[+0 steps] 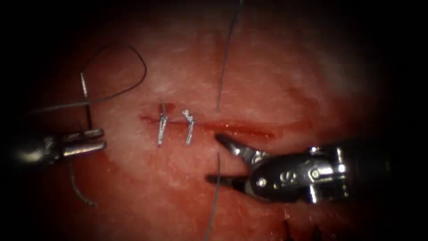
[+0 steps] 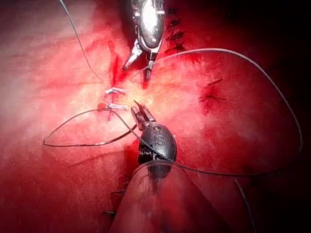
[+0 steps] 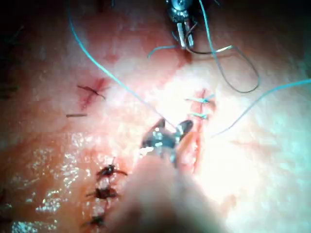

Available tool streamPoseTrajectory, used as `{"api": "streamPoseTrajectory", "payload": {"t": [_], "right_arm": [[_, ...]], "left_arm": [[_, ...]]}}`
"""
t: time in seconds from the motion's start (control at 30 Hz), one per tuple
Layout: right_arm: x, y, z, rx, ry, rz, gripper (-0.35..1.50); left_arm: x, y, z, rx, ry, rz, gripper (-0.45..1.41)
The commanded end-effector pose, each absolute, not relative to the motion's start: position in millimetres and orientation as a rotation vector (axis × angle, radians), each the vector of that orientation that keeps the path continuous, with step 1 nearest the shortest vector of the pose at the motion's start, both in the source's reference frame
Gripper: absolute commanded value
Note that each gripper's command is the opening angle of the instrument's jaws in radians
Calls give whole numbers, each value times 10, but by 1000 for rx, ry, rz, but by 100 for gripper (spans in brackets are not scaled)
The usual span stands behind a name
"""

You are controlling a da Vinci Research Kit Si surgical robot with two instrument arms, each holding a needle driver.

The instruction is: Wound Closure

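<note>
Steel needle (image 1: pixel 85 105) stands at the left of the endoscope frame, well left of the cut (image 1: pixel 232 127), not in the tissue (image 1: pixel 285 80). Its long axis runs near vertical; the left tool (image 1: pixel 91 142) clamps it low on the curve, jaws closed. Right tool (image 1: pixel 225 158) sits lower centre, just below the cut's open stretch, jaws spread wide, holding nothing. Thread (image 1: pixel 225 58) crosses the cut and passes between those open jaws. Two stitches (image 1: pixel 176 127) lie between the tools. Judgement: needle lies far from the right tool.

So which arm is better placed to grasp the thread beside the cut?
Right, probably: the right tool, jaws open, flanks the thread by the cut; the left tool, off left, holds the needle.
</note>
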State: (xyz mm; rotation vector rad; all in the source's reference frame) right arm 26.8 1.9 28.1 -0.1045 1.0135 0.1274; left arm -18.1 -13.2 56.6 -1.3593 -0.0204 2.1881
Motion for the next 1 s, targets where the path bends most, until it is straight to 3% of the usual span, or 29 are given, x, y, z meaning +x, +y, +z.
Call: {"api": "streamPoseTrajectory", "payload": {"t": [0.03,1.0], "right_arm": [[273,5,286,-70,1042,113,-35],[292,-89,127,24,1121,71,-35]], "left_arm": [[-184,-145,570,-1357,-27,2188,-45],[-183,-145,570,-1358,-27,2188,-45]]}}
